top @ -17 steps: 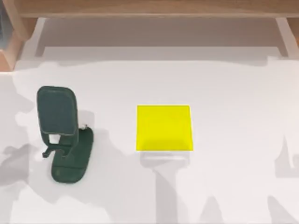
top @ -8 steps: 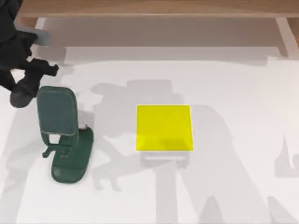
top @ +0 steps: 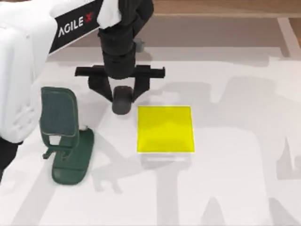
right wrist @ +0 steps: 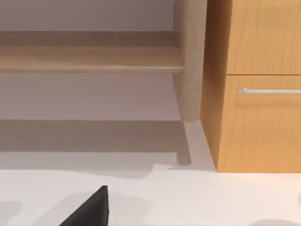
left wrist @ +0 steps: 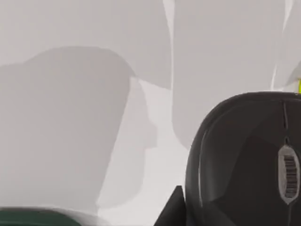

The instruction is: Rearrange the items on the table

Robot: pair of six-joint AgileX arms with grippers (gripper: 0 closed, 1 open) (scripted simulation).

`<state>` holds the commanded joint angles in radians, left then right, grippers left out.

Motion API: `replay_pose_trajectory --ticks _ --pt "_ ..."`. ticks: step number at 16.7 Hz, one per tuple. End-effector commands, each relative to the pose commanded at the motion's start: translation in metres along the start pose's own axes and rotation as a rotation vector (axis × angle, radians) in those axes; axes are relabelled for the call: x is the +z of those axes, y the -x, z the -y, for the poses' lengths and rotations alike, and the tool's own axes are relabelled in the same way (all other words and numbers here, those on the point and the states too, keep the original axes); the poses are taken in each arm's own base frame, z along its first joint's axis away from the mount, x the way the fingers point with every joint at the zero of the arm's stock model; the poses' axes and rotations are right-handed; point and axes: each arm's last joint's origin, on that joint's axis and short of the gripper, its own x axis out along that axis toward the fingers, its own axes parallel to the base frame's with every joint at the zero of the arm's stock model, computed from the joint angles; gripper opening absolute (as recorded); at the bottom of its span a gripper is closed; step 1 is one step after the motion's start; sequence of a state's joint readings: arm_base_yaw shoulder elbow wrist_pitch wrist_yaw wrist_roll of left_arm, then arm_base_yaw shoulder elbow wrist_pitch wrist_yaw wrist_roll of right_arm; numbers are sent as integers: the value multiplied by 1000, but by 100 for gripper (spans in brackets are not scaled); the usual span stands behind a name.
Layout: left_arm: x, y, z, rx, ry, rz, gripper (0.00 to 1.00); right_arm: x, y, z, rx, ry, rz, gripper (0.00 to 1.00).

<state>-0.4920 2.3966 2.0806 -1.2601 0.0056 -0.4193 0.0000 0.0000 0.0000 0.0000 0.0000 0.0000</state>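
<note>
From above, I am holding my left claw [top: 123, 96] just beside the yellow pad [top: 165, 129], off its far-left corner, with its fingers clamped on the black mouse [top: 122, 100]. The mouse is hanging between the pad and the dark green phone stand [top: 63, 134], which is sitting on the white worktop [top: 235, 179] left of the pad. I judge I am carrying the mouse toward the pad as its resting spot.

In the left wrist view, the mouse [left wrist: 247, 160] is sitting close under the camera, scroll wheel showing, above bare worktop.

In the right wrist view, my right arm is idling by the wooden shelf [right wrist: 94, 59] and drawer cabinet [right wrist: 258, 84]; its claw's state I cannot tell.
</note>
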Motion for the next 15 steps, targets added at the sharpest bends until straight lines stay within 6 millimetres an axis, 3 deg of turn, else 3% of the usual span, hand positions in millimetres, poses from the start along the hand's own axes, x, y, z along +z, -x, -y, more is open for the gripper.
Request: replay_pose_trajectory --ticks 3,6,15 --pt "-17 -11 58 3 46 4 0 0 0 0 0 0 0 100" --pt "-31 -17 89 5 68 7 0 0 0 0 0 0 0 100" --pt "-32 -21 91 4 71 8 0 0 0 0 0 0 0 100"
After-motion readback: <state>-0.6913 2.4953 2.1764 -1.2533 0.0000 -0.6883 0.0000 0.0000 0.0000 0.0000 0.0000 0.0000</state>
